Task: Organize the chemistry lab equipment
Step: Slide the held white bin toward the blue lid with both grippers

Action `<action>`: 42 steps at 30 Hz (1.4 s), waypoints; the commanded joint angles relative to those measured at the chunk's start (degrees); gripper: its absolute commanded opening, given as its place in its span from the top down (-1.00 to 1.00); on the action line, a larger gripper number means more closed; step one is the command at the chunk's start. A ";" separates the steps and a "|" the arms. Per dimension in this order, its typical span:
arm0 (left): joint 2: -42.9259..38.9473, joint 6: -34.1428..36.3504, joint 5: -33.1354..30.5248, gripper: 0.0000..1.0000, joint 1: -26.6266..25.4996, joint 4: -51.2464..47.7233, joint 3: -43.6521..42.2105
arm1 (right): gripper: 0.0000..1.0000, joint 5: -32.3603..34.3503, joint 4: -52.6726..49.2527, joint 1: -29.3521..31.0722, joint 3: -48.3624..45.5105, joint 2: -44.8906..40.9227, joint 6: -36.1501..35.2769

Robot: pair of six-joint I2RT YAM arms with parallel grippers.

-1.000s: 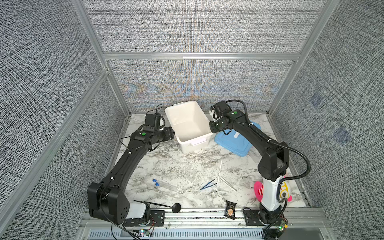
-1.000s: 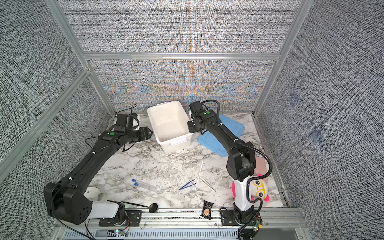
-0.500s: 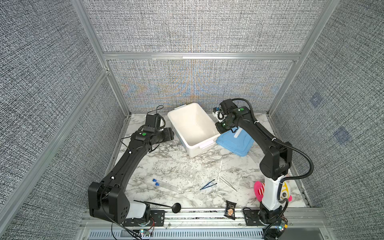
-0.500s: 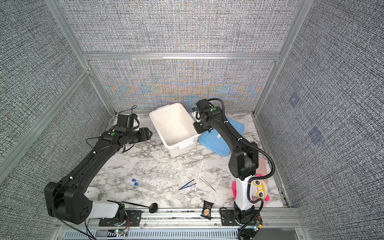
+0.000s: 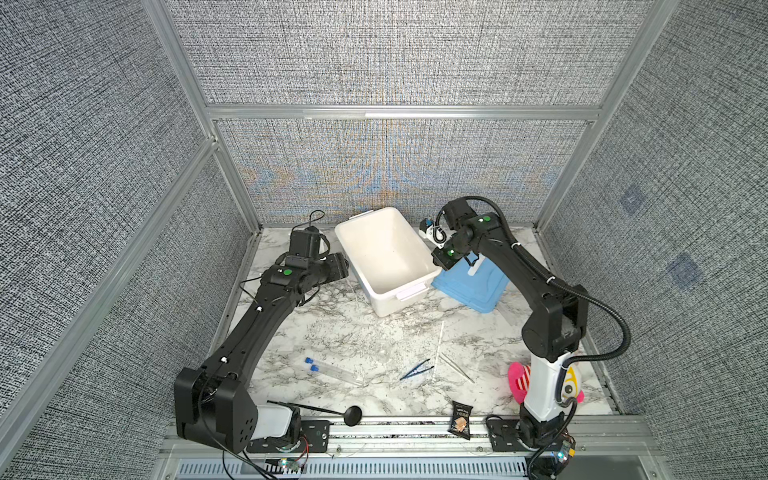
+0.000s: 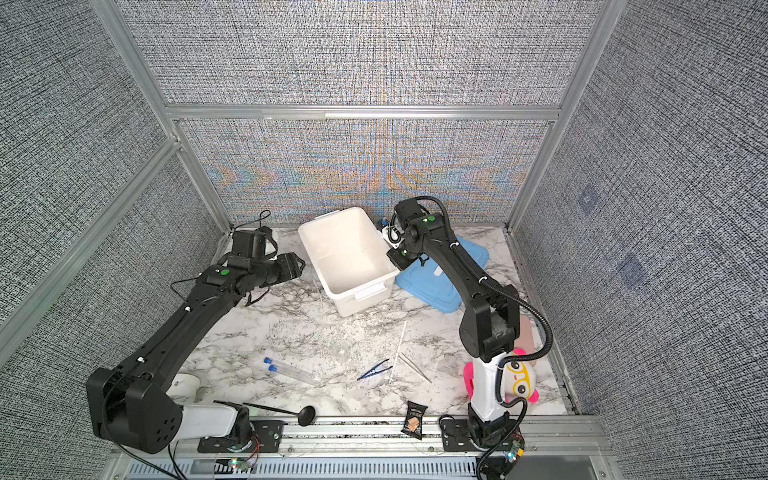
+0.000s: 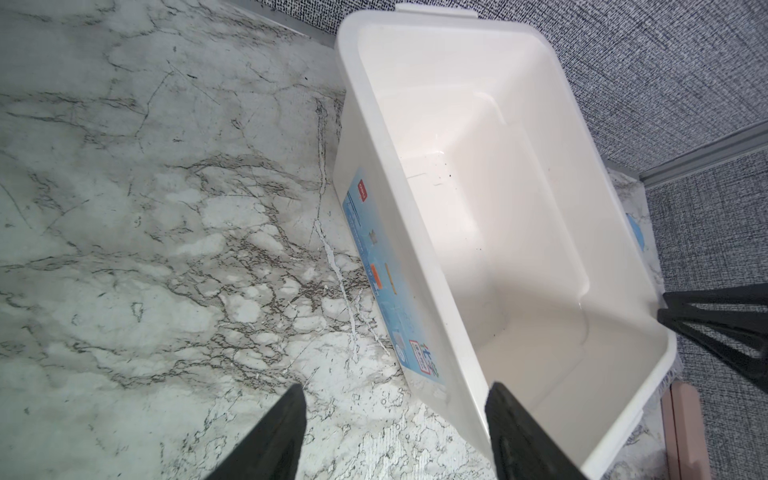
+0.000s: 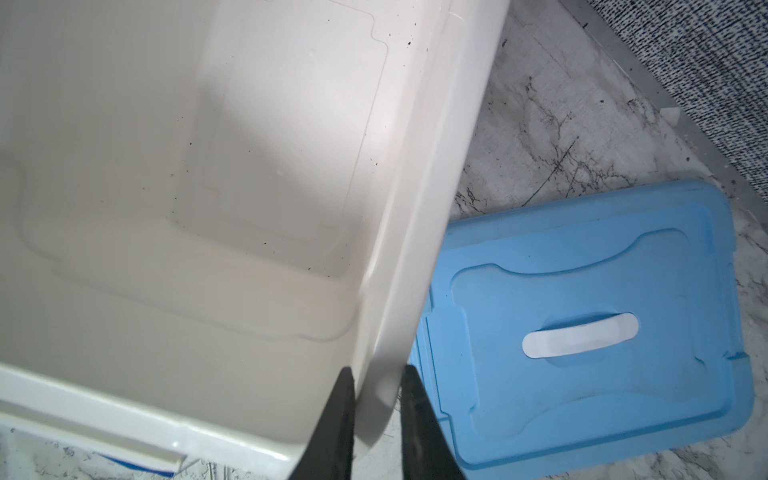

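Progress is close to nil as I read it: the white bin [image 5: 386, 253] at the back of the marble table [image 5: 332, 332] holds nothing but a few dark specks, and its blue lid [image 5: 469, 286] lies flat just beside it on the right arm's side. Every lab piece lies loose on the marble nearer the front, well apart from the bin. The two blue-capped tubes [image 5: 328, 370] lie side by side, and further toward the right arm the dark blue tweezers [image 5: 417, 369], the long white stick [image 5: 438, 349] and the silver tweezers [image 5: 456, 367] sit close together. My right gripper [image 8: 378, 370] is pinched on the bin's long wall, one finger inside and one outside, so I judge I am placing the container, not sorting yet. My left gripper [image 7: 397, 386] stands spread wide and empty at the opposite wall. The plush toy [image 5: 519, 382] and the snack packet [image 5: 460, 419] are not my concern. All the picks remain, probably the lid too.
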 commanded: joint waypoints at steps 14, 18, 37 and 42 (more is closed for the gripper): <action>-1.19 -4.34 2.63 -0.40 0.01 2.28 -1.13 | 0.51 1.07 -1.05 -0.24 9.44 8.79 -0.01; -2.50 -3.83 1.99 -0.40 0.01 2.79 -2.59 | 0.57 2.17 -1.54 -0.24 10.54 8.87 -3.50; -5.11 -4.85 1.19 -0.40 0.01 1.69 -5.27 | 0.25 3.62 0.49 -1.12 10.31 7.56 -6.84; -8.45 -4.73 -3.45 -0.41 0.01 -0.36 -7.74 | 0.07 4.32 2.60 -0.61 9.00 1.41 -1.65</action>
